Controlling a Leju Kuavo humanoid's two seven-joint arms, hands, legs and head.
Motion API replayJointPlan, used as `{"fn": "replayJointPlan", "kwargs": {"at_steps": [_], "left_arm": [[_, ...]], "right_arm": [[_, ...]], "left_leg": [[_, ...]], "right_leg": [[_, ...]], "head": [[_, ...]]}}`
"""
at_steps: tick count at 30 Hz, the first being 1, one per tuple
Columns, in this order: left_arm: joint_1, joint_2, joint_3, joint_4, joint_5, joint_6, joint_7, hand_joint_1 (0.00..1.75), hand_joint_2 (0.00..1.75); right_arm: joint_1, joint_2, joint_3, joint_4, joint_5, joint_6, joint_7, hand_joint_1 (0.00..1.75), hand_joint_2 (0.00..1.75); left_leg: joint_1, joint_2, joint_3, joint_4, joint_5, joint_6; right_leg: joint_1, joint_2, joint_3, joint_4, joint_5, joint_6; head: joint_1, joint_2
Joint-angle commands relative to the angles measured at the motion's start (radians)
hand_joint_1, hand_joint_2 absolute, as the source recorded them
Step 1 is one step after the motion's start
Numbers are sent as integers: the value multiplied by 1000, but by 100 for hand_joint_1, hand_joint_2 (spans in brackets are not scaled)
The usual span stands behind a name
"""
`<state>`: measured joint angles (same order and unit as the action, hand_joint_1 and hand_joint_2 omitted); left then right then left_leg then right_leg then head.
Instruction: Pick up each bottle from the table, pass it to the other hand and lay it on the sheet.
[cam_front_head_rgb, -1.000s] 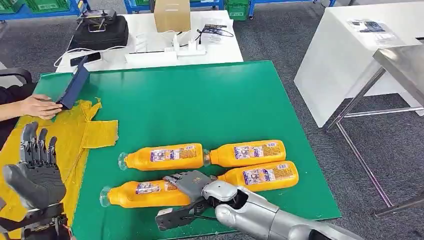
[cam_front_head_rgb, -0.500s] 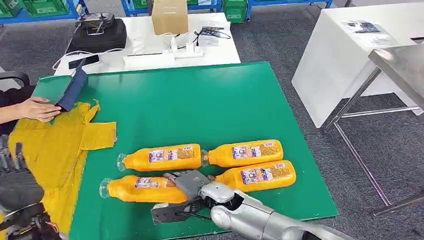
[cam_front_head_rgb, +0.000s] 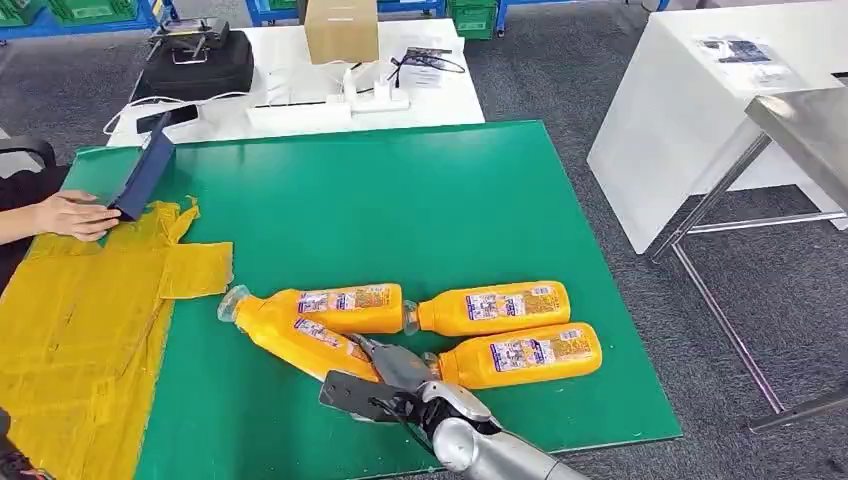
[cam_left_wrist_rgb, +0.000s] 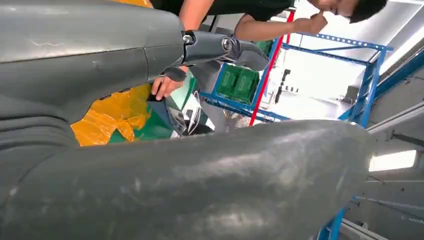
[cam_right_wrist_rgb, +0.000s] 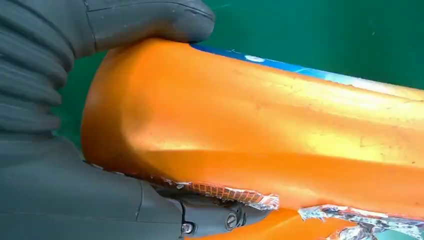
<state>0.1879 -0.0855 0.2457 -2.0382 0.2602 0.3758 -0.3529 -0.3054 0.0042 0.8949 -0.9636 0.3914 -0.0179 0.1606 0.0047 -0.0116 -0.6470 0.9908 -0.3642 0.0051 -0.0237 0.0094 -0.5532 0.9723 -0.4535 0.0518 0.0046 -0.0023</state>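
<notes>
Four orange bottles lie on the green table (cam_front_head_rgb: 400, 200), three of them flat near its front edge. The right hand (cam_front_head_rgb: 385, 375) grips the base of the fourth bottle (cam_front_head_rgb: 300, 340), which is tilted with its cap end (cam_front_head_rgb: 232, 303) toward the yellow sheet (cam_front_head_rgb: 90, 330); the right wrist view shows thumb (cam_right_wrist_rgb: 150, 20) and fingers pressed around its orange body. The left hand (cam_left_wrist_rgb: 150, 75) is seen close in its wrist view with fingers spread and nothing in them. At the table's far left, a person's hand (cam_front_head_rgb: 70, 215) rests by a dark tablet (cam_front_head_rgb: 145, 180) beside the sheet.
</notes>
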Motion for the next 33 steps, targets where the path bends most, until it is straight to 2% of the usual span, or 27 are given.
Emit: {"fn": "replayJointPlan", "kwargs": {"at_steps": [1,7,9,10,13,16,17,20,21,22,23,24,29,33], "left_arm": [[-10,-31,29,6,2,0,2,0,0],[-10,-31,29,6,2,0,2,0,0],[11,-41,49,-12,8,36,-2,0,0],[24,-43,57,-22,28,34,3,0,175],[43,-43,53,-14,29,-19,25,0,175],[55,-19,-21,16,4,-115,107,0,175],[64,16,-86,29,23,-227,165,0,175],[75,45,-207,53,25,-371,194,0,175],[76,90,-289,49,57,-497,178,0,175],[73,58,-328,47,23,-488,178,0,175],[72,55,-353,41,6,-474,176,0,175],[72,60,-365,37,2,-453,177,0,175],[67,82,-350,33,24,-448,177,0,175],[74,82,-346,37,30,-456,176,0,175]], "right_arm": [[25,-8,-19,11,-4,7,5,175,175],[25,-8,-19,11,-4,7,5,175,175],[117,21,-129,-96,-61,-92,-91,175,175],[157,25,-166,-175,-83,-111,-114,175,175],[223,22,-237,-346,-151,-104,-171,175,175],[261,21,-278,-446,-181,-99,-217,175,175],[269,16,-284,-485,-191,-87,-245,175,175],[262,3,-269,-545,-186,-53,-264,175,175],[218,-35,-192,-557,-141,19,-333,175,175],[204,-3,-176,-551,-129,19,-316,175,175],[199,10,-168,-546,-129,15,-308,175,175],[196,11,-161,-539,-129,9,-302,175,175],[192,7,-159,-524,-138,4,-307,175,175],[194,0,-160,-513,-139,4,-308,175,175]], "left_leg": [[1,-1,1,0,-1,-1],[2,0,-1,1,-2,0],[2,-1,-1,1,-2,0],[1,-1,-1,0,-2,0],[2,-2,-2,2,-3,-1],[1,-4,-8,2,-2,0],[1,-5,-13,1,0,0],[1,-8,-8,3,-2,1],[0,-7,-12,1,1,1],[0,-7,-14,0,1,1],[1,-7,-13,2,-1,1],[0,-6,-15,0,1,1],[0,-5,-14,0,0,0],[1,-5,-11,1,-1,0]], "right_leg": [[2,-2,2,-1,-1,-3],[2,-2,0,-1,-2,-3],[2,-2,1,-1,-2,-3],[2,-2,0,-1,-2,-3],[3,-3,0,1,-4,-4],[1,-4,-3,1,-3,-3],[1,-5,-2,1,-1,-2],[2,-9,0,1,-5,-2],[0,-8,-9,1,-2,-2],[0,-7,-11,0,-2,-1],[1,-7,-9,1,-3,-2],[0,-6,-13,1,-1,0],[0,-5,-10,0,-1,-1],[1,-6,1,0,-2,-2]], "head": [[0,0],[0,0],[0,0],[0,0],[0,0],[0,0],[0,0],[0,0],[0,0],[0,0],[0,0],[0,0],[0,0],[0,0]]}}
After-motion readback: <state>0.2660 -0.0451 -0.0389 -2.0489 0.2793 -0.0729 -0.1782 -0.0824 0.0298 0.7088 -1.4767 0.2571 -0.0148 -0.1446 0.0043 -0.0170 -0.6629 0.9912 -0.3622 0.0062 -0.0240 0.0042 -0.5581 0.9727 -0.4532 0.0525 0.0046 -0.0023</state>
